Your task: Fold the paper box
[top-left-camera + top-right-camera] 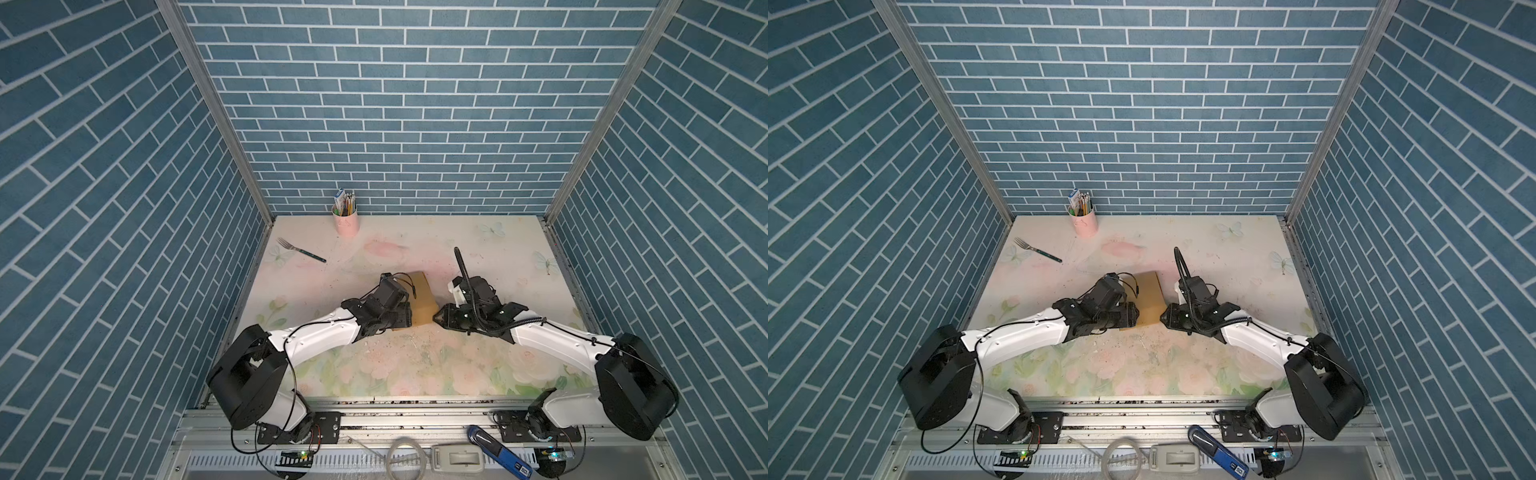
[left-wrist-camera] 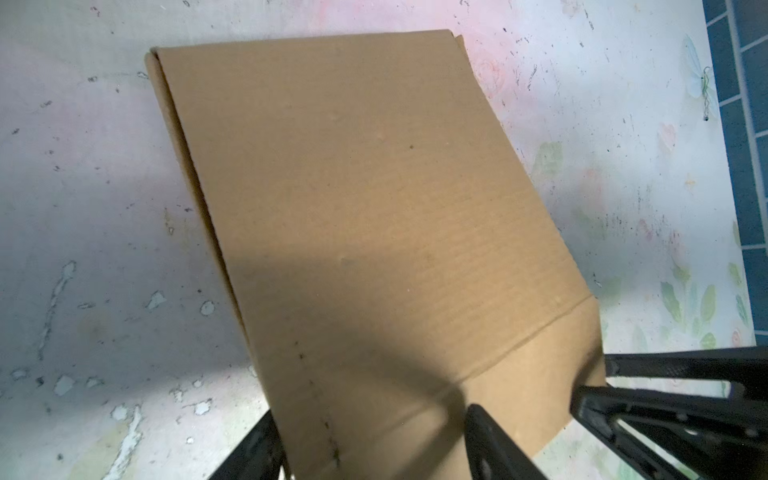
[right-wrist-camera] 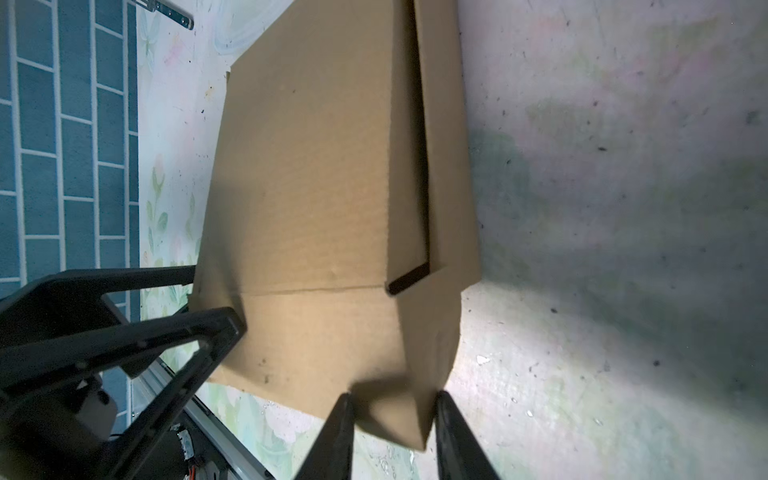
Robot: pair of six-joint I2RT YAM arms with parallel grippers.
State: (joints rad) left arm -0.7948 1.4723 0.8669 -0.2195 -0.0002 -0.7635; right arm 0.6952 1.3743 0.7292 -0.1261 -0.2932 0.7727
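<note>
Finds a fork [image 1: 301,250] lying flat at the far left of the floral table [image 1: 511,266], well apart from all else. Notes a pink cup [image 1: 345,226] holding pens [image 1: 347,203], upright just right of the fork, against the back wall [image 1: 415,124]. Places the left gripper [image 1: 406,319] next, near the table's middle, at the near-left corner of the paper box [image 1: 423,299]. Records wide-set jaws astride that corner. In the left wrist view, sees one of the fingers [image 2: 492,446] lying over the top panel below a crease, and the opposite finger partly hidden behind the cardboard edge. Cannot tell a firm clamp from mere straddling. Locates the paper box between the two grippers in both top views: brown, unprinted, shallow and flat, long axis running away from the robot, near end flanked by both claws. Notes in the right wrist view a dark slit along one side, between the top panel and a side flap, and a front flap bent down past a crease. Finds the right gripper [image 1: 436,318] at the box's near-right corner, jaws narrow, closed on a folded cardboard corner filling the gap. Logs a blue-handled tool [image 1: 498,451] lying by the front rail [image 1: 415,409], right of centre, apart from the work.
</note>
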